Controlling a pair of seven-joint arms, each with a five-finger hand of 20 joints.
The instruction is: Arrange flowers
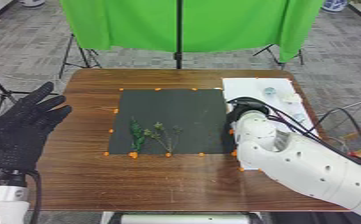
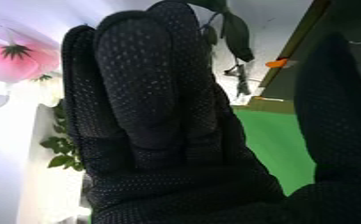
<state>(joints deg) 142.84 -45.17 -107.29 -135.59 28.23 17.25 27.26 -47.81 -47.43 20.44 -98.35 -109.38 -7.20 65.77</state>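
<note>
Sprigs (image 1: 164,137) are lying on the mat (image 1: 172,107), and both hands, left hand (image 1: 18,132) to its left, right hand (image 1: 247,105) at its right edge, are holding nothing, fingers straight, probably preparing a pick needing a pinch.

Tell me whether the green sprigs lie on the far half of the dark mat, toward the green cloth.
No, the green sprigs lie on the near half of the dark mat.
</note>
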